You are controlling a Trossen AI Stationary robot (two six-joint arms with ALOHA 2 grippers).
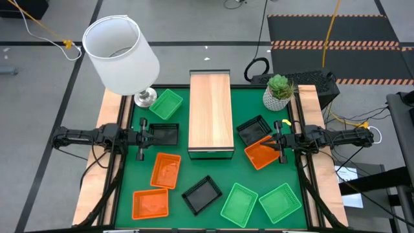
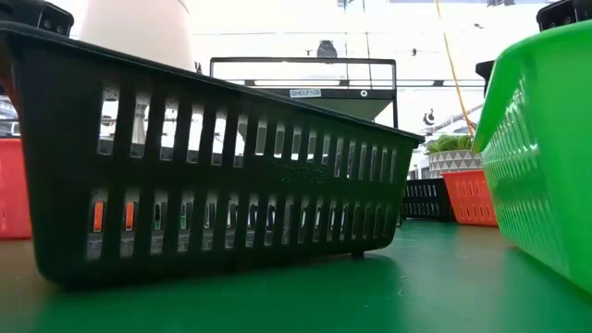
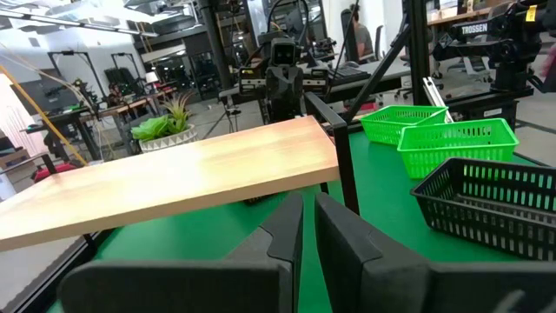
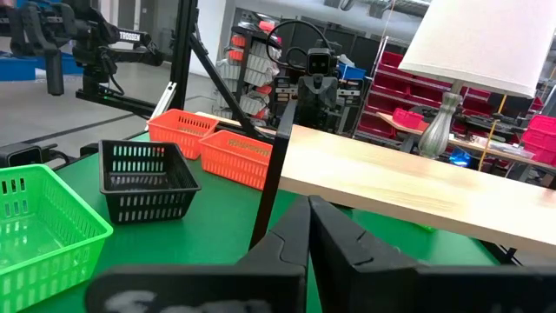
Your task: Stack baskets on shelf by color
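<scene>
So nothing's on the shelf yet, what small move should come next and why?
Probably lower the right tool onto the orange-red perforated plastic basket beneath it and open to grasp. The long light-wood shelf board is bare, both tools look shut and empty, and that basket lies closest to the right tool.

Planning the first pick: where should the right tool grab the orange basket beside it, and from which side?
Take the orange basket by its long rim wall, from straight above: it lies upright and open-topped, though a black basket crowds one side.
</scene>
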